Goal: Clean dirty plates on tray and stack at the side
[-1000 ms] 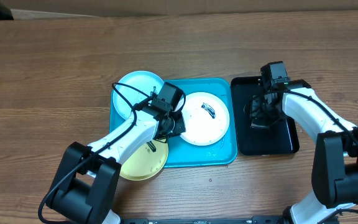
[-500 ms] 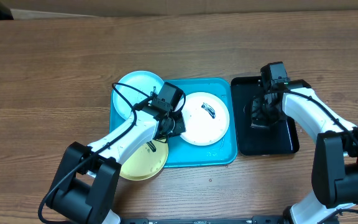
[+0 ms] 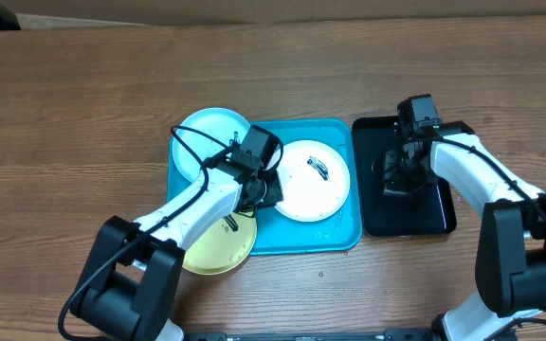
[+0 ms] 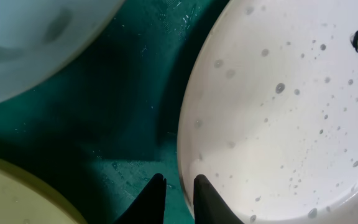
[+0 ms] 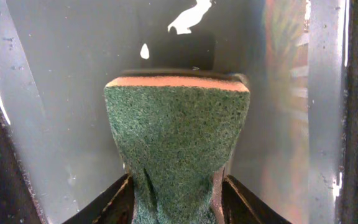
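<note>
The white plate (image 3: pixel 316 180) lies in the turquoise tray (image 3: pixel 341 237) with a dark smear near its middle and water drops on it. My left gripper (image 3: pixel 268 189) is at its left rim; in the left wrist view the fingers (image 4: pixel 178 199) stand open on either side of the rim of the white plate (image 4: pixel 278 124). The light blue plate (image 3: pixel 207 137) overlaps the tray's back left corner. The yellow-green plate (image 3: pixel 218 244) overhangs the tray's front left edge. My right gripper (image 5: pixel 178 199) is shut on a green sponge (image 5: pixel 178 130) down in the black tray (image 3: pixel 434 218).
The black tray stands right beside the turquoise tray on the wooden table. Its floor (image 5: pixel 61 74) looks wet and shiny. Bare wood lies left of the plates and along the back of the table.
</note>
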Controlling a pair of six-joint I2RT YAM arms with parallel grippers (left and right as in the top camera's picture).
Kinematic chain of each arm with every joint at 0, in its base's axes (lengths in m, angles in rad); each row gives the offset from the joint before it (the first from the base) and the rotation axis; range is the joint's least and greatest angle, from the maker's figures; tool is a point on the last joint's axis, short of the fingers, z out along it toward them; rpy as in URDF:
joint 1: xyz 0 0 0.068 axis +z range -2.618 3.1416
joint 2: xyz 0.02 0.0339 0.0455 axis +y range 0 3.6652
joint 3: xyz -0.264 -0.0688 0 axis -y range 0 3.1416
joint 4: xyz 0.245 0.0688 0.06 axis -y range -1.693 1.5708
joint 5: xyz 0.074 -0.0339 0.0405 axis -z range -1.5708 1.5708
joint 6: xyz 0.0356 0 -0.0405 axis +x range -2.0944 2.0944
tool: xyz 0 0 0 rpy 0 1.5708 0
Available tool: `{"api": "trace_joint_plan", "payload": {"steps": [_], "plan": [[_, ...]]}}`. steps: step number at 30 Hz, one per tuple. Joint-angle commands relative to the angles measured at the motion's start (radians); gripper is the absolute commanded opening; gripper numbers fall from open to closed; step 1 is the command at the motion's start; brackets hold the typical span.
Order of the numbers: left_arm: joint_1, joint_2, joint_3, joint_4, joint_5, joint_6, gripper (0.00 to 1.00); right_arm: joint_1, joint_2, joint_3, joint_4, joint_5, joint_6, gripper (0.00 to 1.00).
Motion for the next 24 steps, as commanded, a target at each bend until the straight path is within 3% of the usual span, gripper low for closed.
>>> {"api": "trace_joint_plan", "payload": {"steps": [1,4,8,10,16,24], "plan": [[-0.008,0.008,-0.006,0.003,-0.013,-0.017,0.19,-0.004,-0.006,-0.023,0.01,0.007,0.0,0.47],[-0.008,0.008,-0.006,0.004,-0.013,-0.017,0.2,-0.004,-0.006,-0.037,0.03,0.007,0.0,0.41],[-0.008,0.008,-0.006,0.004,-0.014,-0.017,0.2,-0.004,-0.007,-0.027,0.022,0.007,-0.001,0.12],[-0.008,0.008,-0.006,0.003,-0.015,-0.016,0.2,-0.004,-0.007,-0.011,0.008,0.007,-0.001,0.05],[-0.008,0.008,-0.006,0.004,-0.023,-0.017,0.04,-0.004,-0.007,0.083,-0.088,0.007,-0.001,0.04],[-0.008,0.008,-0.007,0.004,-0.025,-0.017,0.14,-0.004,-0.007,0.224,-0.234,0.007,-0.001,0.04]]}}
